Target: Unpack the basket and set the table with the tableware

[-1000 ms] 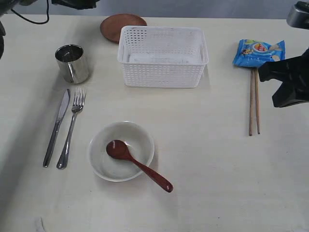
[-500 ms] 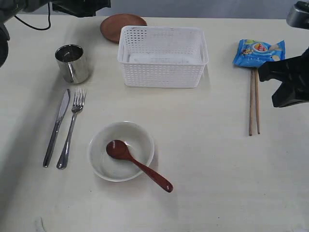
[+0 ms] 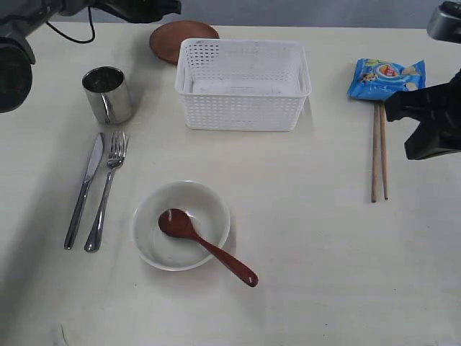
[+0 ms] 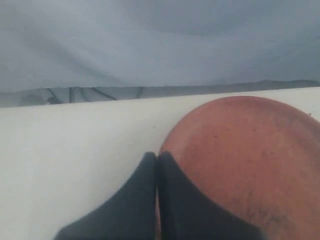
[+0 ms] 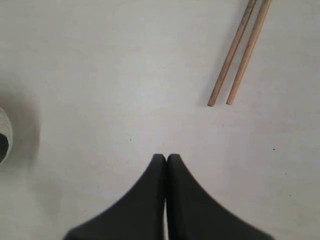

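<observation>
Brown and round, the small plate [image 4: 250, 160] sits right at the tips of your left gripper [image 4: 157, 159], whose jaws are pressed together with nothing between them; the plate's rim lies against one side of those tips, though you cannot tell from the wrist view whether they actually touch it. Seen from outside, the white basket [image 3: 243, 108] stands just on the far side of that plate from your left gripper, and the steel cup [image 3: 108, 94], knife [image 3: 85, 189] and fork [image 3: 104, 191] lie well apart from it, further down the table [image 3: 324, 252]. Your right gripper [image 5: 166, 157] is also closed tight and holds nothing. The two wooden chopsticks [image 5: 240, 55] lie side by side on the table ahead of its tips and off to one side, clearly apart from them. Beyond the chopsticks' far ends sits the blue chip bag [image 3: 387, 78]. The white bowl [image 3: 155, 249], with the reddish spoon [image 3: 209, 249] resting in it, lies well away from both grippers.
</observation>
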You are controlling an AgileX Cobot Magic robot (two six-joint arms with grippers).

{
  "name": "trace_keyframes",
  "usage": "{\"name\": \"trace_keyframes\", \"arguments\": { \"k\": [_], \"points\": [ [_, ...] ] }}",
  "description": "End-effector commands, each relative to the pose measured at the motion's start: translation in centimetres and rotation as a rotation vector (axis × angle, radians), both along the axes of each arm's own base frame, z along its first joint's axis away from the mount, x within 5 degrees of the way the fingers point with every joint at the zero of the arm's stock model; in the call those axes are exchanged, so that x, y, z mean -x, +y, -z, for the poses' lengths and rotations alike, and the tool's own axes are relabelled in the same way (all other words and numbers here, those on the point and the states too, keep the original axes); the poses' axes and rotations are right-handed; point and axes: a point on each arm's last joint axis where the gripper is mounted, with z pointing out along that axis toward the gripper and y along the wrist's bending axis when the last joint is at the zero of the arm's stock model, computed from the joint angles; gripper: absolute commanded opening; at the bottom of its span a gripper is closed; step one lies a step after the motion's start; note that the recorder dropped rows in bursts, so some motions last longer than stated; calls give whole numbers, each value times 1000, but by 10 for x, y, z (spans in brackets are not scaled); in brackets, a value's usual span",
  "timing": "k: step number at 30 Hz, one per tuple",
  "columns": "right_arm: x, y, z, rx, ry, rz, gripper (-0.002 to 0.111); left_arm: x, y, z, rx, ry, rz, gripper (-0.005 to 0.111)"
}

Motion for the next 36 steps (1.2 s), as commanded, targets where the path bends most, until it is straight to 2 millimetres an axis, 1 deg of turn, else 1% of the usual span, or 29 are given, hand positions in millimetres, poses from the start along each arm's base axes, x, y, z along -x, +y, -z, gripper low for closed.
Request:
{"name": "trace_keyframes", "arguments": {
  "k": [1,9,12,16,20,23,27,29,33,36],
  "points": [
    [3,0,1,1,1,-12,0,2,1,7,-7,38,-41,0],
    [3,0,1,3,2,-19,0,3,0,8,-9,57,-46,0],
    [3,0,1,5,0,-26,0,6,-3,10,-80,75,-31,0],
    [3,0,1,6,-3,-30,0,10,-12,10,-153,74,-20,0],
    [3,0,1,6,-3,-30,0,13,-25,10,-116,68,-39,0],
    [3,0,1,7,-3,-34,0,14,-29,14,-89,78,-62,0],
    [3,0,1,10,-4,-46,0,16,-27,29,-84,136,-107,0],
    [3,0,1,12,-5,-51,0,17,-22,33,-104,150,-141,0],
    [3,0,1,12,-8,-55,0,15,-19,33,-110,132,-179,0],
    [3,0,1,13,-8,-57,0,13,-22,30,-98,100,-168,0]
  ]
}}
